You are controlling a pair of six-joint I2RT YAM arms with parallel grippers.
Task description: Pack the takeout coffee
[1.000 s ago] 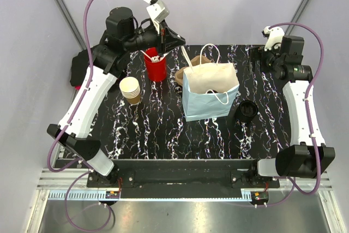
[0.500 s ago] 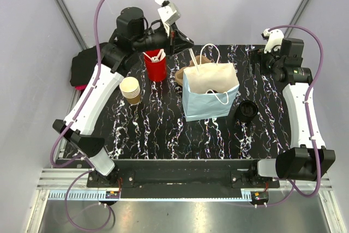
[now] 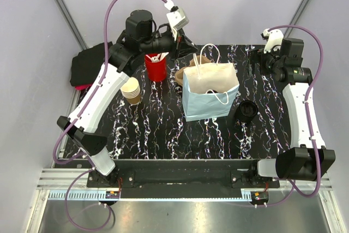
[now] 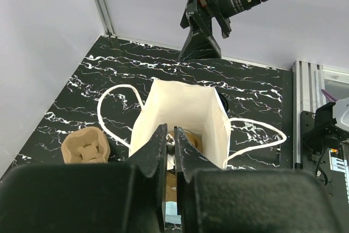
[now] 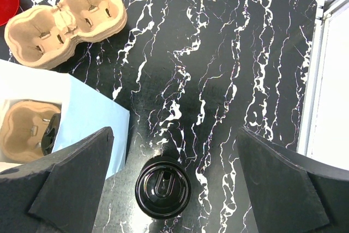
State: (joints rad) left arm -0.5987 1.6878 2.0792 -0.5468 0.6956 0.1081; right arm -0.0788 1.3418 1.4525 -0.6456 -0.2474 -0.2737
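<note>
Black lid [image 3: 248,110]: nearest, on the table [image 3: 163,129] just right of the bag; under the right gripper in its wrist view.
Bag [image 3: 210,94]: mid-table, upright, mouth open; holds an inner carrier [image 5: 24,124] with something dark in it.
Cup [image 3: 130,89]: left of the bag and well apart from it, upright on the table, close beside the left forearm [image 3: 103,94]; in neither gripper, not yet packed.
Cup handling: probably light and seemingly empty; thin paper wall, easy to crush or tip; rolled rim likely the stiffest part; kraft surface should give fair friction.
Grip spot: best across the wall just under the rim, jaws spread first, gentle squeeze; otherwise one finger inside and one outside over the rim.
Red cup [image 3: 155,66]: just beyond the cup, white utensils [image 3: 156,57] inside.
Carrier [image 3: 179,76]: empty, flat on the table behind the bag.
Right gripper [image 3: 252,61]: far right, jaws wide, nothing between them.
Left gripper [image 3: 184,45]: farthest, above the bag's far edge, looking down into it; jaws drawn to a narrow slit; cannot tell whether anything thin is pinched.
</note>
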